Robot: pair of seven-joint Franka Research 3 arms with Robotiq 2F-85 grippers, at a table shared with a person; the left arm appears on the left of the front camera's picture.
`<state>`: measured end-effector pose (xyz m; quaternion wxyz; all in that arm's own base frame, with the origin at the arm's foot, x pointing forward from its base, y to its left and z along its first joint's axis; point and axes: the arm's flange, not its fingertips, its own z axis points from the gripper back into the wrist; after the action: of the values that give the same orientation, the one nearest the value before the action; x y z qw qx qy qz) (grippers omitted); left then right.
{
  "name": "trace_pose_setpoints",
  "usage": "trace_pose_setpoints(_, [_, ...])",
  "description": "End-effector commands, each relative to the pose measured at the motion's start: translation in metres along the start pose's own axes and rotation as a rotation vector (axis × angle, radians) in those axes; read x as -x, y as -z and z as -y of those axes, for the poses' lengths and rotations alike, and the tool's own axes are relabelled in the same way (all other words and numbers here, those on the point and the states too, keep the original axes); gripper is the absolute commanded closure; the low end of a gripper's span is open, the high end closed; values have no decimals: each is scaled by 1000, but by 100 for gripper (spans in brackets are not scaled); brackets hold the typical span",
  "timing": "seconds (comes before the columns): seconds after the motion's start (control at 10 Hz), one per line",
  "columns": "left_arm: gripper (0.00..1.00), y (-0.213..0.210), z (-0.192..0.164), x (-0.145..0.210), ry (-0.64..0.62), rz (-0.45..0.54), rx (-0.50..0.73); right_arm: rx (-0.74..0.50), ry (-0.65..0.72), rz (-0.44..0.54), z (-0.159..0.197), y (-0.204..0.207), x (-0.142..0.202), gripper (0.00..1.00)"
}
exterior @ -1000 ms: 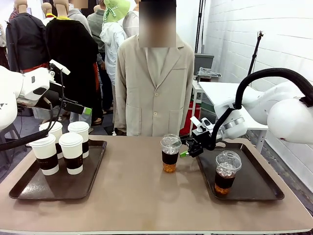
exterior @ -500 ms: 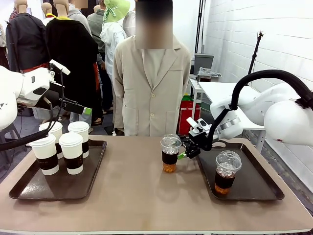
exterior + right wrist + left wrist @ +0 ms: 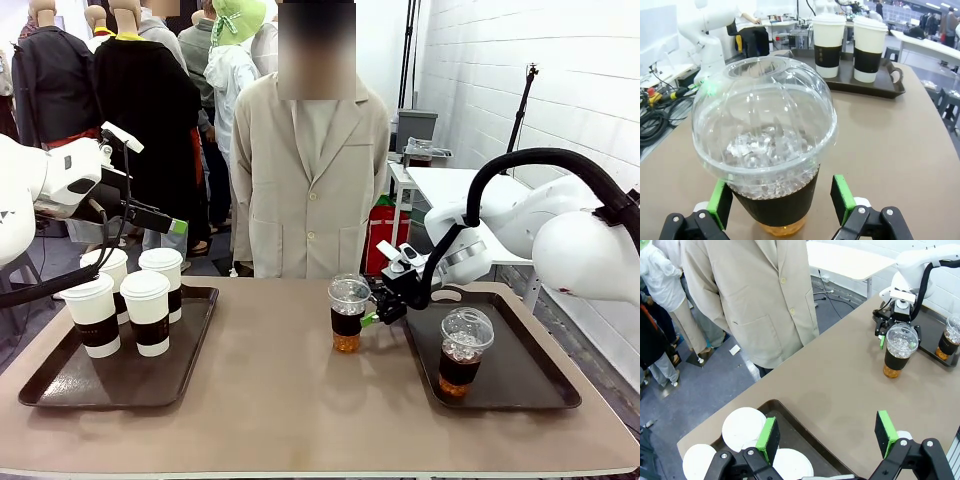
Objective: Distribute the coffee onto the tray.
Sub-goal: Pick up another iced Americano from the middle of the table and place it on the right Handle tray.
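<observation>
Right end effector (image 3: 782, 212), fingers wide apart, brackets the iced coffee (image 3: 348, 313) on the bench (image 3: 300, 400); closing off-centre or too hard could tip it or pop the lid

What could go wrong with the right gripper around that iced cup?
1. The right gripper is open, its pads either side of the iced coffee cup low on the sleeve. Squeezing too hard could crush the thin plastic or pop the dome lid.
2. The cup is tall and full of ice, so it may tip if dragged.
3. On the right tray, it could bump the other iced cup.
</observation>
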<state>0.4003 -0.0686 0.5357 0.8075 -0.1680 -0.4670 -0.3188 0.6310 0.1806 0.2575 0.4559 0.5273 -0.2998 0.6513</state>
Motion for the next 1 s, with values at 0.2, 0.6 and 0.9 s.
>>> trace_pose_setpoints(0.2, [0, 1, 0, 1, -9, -3, -3, -80, 30, 13, 11, 5, -3, 0])
trace_pose_setpoints(0.6, [0, 1, 0, 1, -9, -3, -3, -84, 61, -11, 11, 7, -1, 37])
trace_pose_setpoints(0.9, [0, 1, 0, 1, -9, -3, -3, -62, 55, -24, 12, 6, 3, 37])
